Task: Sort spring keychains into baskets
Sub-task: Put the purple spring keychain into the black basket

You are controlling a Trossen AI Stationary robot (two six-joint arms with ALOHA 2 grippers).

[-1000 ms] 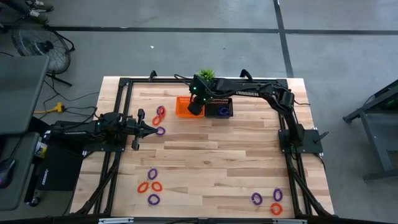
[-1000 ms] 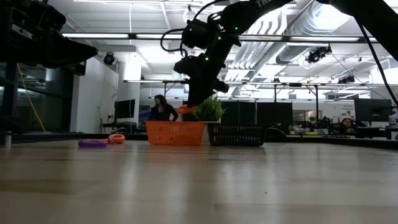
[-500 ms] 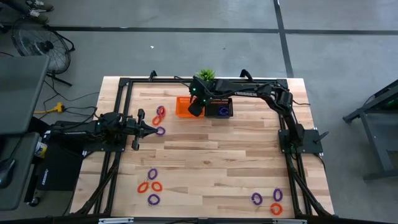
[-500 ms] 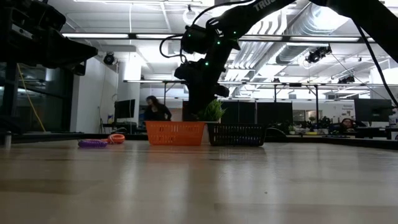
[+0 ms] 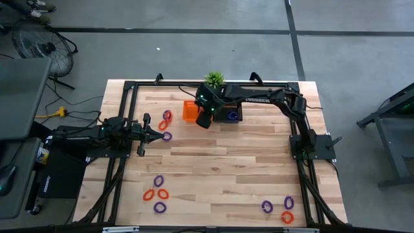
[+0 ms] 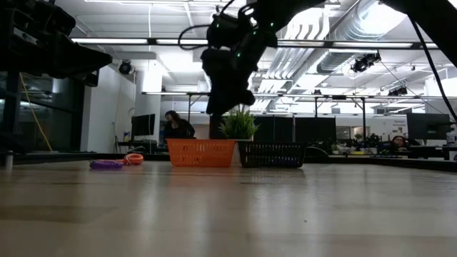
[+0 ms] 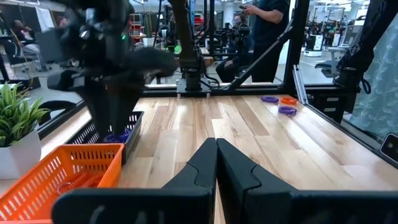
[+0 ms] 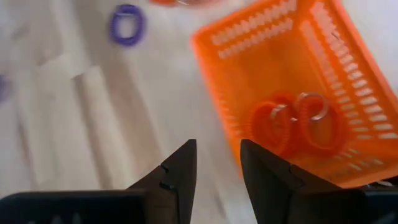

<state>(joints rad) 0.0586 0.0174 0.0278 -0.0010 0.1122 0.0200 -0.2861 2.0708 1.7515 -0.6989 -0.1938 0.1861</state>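
The orange basket (image 5: 190,110) and the black basket (image 5: 231,113) stand side by side at the table's far middle. Two orange-red spring keychains (image 8: 292,121) lie in the orange basket, and a purple one (image 5: 231,116) lies in the black. My right gripper (image 8: 217,146) hangs open over the orange basket's near edge, pointing steeply down, with nothing between its fingers. Loose keychains lie on the wood in three groups: far left (image 5: 166,119), near left (image 5: 157,193) and near right (image 5: 279,208). My left gripper (image 5: 162,134) waits shut at the left.
A small green potted plant (image 5: 214,78) stands just behind the baskets. A black frame (image 5: 129,87) runs round the table's edges. Bare wood (image 5: 226,162) lies in the middle. People show in the room beyond the table.
My right gripper has come toward the table's near edge and risen a little above the orange basket, rolling its wrist. The orange-red keychain that showed at its fingertips a second ago is gone from there.
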